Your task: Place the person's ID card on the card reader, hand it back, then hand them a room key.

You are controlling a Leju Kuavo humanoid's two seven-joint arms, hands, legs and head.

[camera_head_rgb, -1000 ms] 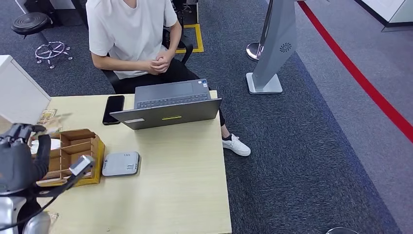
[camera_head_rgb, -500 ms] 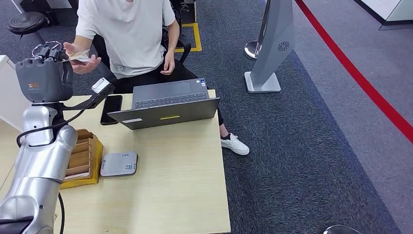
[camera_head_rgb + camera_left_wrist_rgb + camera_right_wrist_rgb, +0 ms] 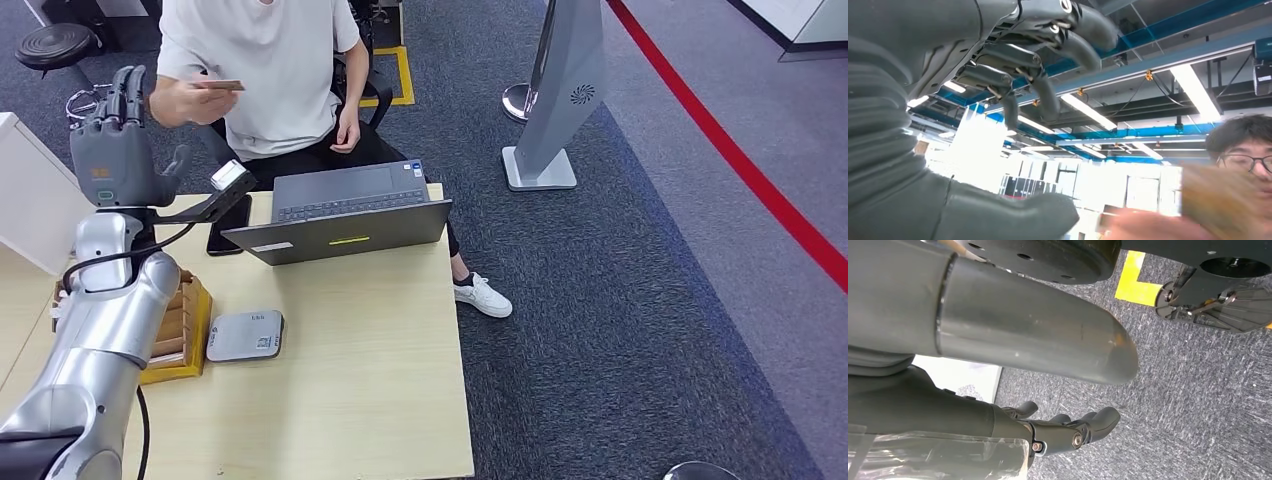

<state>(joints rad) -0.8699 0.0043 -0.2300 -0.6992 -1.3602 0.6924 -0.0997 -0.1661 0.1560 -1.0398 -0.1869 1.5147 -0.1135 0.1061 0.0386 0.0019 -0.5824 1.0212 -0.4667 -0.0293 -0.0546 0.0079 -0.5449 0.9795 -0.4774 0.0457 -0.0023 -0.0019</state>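
You had the left hand (image 3: 118,150) raised beyond the table's (image 3: 370,380) far left corner, fingers spread wide and holding nothing; the left wrist view showed the same parted fingers (image 3: 1068,47) with nothing between them. The card (image 3: 222,85) sat in the person's hand (image 3: 180,100), just beside your palm and lifted toward their chest. I'd judge it light, thin, stiff and slick, so you would have done best to pinch it by a short edge between thumb and finger, flat faces pressed, leaving the other end free for the taker. The right hand (image 3: 1068,432) hung low over the carpet, fingers loosely apart and holding nothing.

Half a second before, your fingers were curled around the card at the person's hand; now they had opened and the person had drawn it away. The card reader (image 3: 246,335) lay near the middle of the table, beside the wooden box (image 3: 185,320).
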